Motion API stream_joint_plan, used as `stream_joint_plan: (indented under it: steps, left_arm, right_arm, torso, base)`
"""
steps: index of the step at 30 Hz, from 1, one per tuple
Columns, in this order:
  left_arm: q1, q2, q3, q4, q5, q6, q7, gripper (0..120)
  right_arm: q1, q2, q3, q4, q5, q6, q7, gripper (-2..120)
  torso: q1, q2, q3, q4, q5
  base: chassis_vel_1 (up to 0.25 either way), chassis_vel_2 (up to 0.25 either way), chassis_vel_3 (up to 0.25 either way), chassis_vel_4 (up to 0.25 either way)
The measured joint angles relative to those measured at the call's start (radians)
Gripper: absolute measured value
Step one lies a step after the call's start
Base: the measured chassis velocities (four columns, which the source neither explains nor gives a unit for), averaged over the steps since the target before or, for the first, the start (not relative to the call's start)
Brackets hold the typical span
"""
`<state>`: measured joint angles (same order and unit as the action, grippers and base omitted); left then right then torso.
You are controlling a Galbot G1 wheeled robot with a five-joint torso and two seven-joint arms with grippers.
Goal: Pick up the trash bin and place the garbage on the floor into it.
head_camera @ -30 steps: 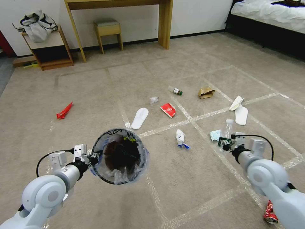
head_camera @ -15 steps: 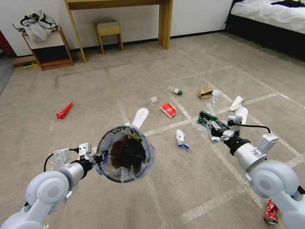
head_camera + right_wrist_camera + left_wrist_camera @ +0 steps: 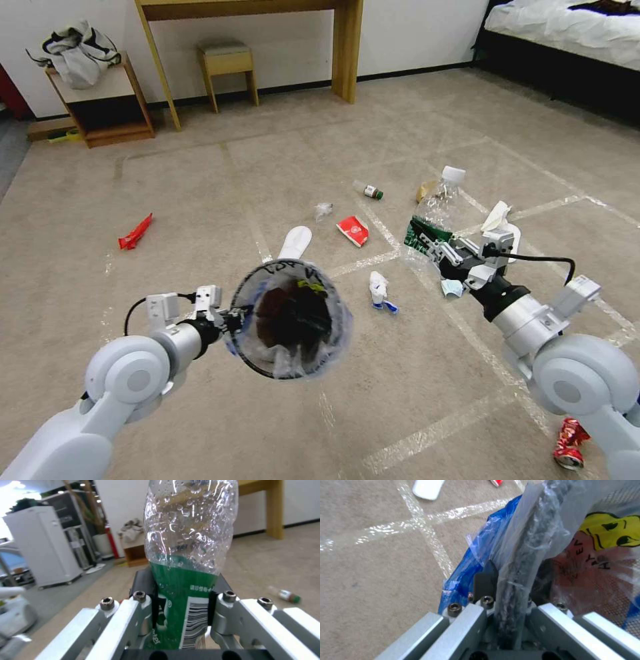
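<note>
My left gripper [image 3: 230,321] is shut on the left rim of the trash bin [image 3: 293,320], a round bin lined with a clear, blue-edged bag and held above the floor [image 3: 200,200]. In the left wrist view the rim [image 3: 515,575] sits between the fingers [image 3: 485,578]. My right gripper [image 3: 435,248] is shut on a clear plastic bottle [image 3: 437,210] with a green label, held upright in the air to the right of the bin; it shows close up as the bottle [image 3: 186,555]. More garbage lies on the carpet: a white slipper [image 3: 295,241], a red packet [image 3: 353,231], a small bottle [image 3: 369,191].
Also on the carpet are a red wrapper [image 3: 135,231], tissue [image 3: 323,211], a white-and-blue scrap [image 3: 380,291], a blue mask [image 3: 452,288], white slippers [image 3: 501,220] and a red can [image 3: 568,443]. A desk [image 3: 347,47], stool [image 3: 228,67], shelf [image 3: 107,107] and bed [image 3: 567,27] line the back.
My right gripper has lifted the clear bottle off the floor and carried it up and leftward. My left arm has moved the bin to the right, toward the middle.
</note>
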<state>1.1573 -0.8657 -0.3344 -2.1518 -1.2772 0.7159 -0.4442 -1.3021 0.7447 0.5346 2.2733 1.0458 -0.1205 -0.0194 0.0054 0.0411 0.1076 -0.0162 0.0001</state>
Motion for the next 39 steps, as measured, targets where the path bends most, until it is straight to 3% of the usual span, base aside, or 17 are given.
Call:
stream_joint_plan:
  steps: [2, 4, 7, 9, 10, 13, 16, 27, 34, 39]
  left_arm:
    - [-0.014, -0.005, 0.019, 0.003, -0.017, 0.001, -0.015, 0]
    - [-0.043, -0.023, 0.059, -0.006, -0.092, 0.014, -0.075, 0]
    - [-0.048, -0.025, 0.064, -0.009, -0.106, 0.015, -0.088, 0]
    - [-0.072, -0.033, 0.098, -0.04, -0.238, 0.019, -0.213, 0]
    - [-0.088, -0.045, 0.119, -0.081, -0.358, 0.019, -0.327, 0]
    - [-0.096, -0.05, 0.137, -0.1, -0.403, 0.019, -0.376, 0]
    - [-0.12, -0.072, 0.179, -0.132, -0.493, 0.019, -0.489, 0]
    - [-0.165, -0.129, 0.212, -0.172, -0.656, -0.014, -0.624, 0]
    - [-0.167, -0.124, 0.2, -0.189, -0.693, -0.017, -0.656, 0]
    - [-0.132, -0.12, 0.175, -0.202, -0.715, -0.017, -0.674, 0]
  right_arm:
    - [-0.003, -0.001, -0.002, 0.008, -0.001, 0.003, -0.023, 21]
    - [-0.02, -0.003, -0.002, 0.031, 0.002, 0.017, -0.112, 21]
    - [-0.023, -0.003, -0.001, 0.033, 0.002, 0.019, -0.127, 21]
    - [-0.042, -0.009, -0.003, 0.039, -0.005, 0.04, -0.219, 21]
    - [-0.05, -0.014, -0.014, 0.041, -0.011, 0.054, -0.277, 21]
    - [-0.051, -0.017, -0.023, 0.041, -0.012, 0.059, -0.308, 21]
    - [-0.042, -0.025, -0.062, 0.043, -0.017, 0.062, -0.389, 21]
    - [-0.03, -0.043, -0.147, 0.017, -0.072, 0.06, -0.582, 21]
    - [-0.023, -0.035, -0.176, -0.012, -0.117, 0.064, -0.619, 21]
    - [-0.024, -0.028, -0.185, -0.039, -0.161, 0.081, -0.636, 21]
  torso:
    - [0.0, 0.0, 0.0, 0.0001, 0.0001]
    - [0.0, 0.0, 0.0, 0.0, -0.0002]
    - [0.0, 0.0, 0.0, -0.0001, -0.0003]
    - [0.0, 0.0, 0.0, -0.0002, 0.0001]
    - [0.0, 0.0, 0.0, -0.0002, 0.0]
    - [0.0, 0.0, 0.0, -0.0002, 0.0002]
    - [0.0, 0.0, 0.0, 0.0, 0.0002]
    - [0.0, 0.0, 0.0, -0.0001, -0.0001]
    - [0.0, 0.0, 0.0, -0.0001, 0.0]
    - [0.0, 0.0, 0.0, -0.0001, -0.0001]
  base:
    - [0.0, 0.0, 0.0, 0.0]
    - [0.0, 0.0, 0.0, 0.0]
    - [0.0, 0.0, 0.0, 0.0]
    - [0.0, 0.0, 0.0, 0.0]
    - [0.0, 0.0, 0.0, 0.0]
    - [0.0, 0.0, 0.0, 0.0]
    - [0.0, 0.0, 0.0, 0.0]
    - [0.0, 0.0, 0.0, 0.0]
    - [0.0, 0.0, 0.0, 0.0]
    - [0.0, 0.0, 0.0, 0.0]
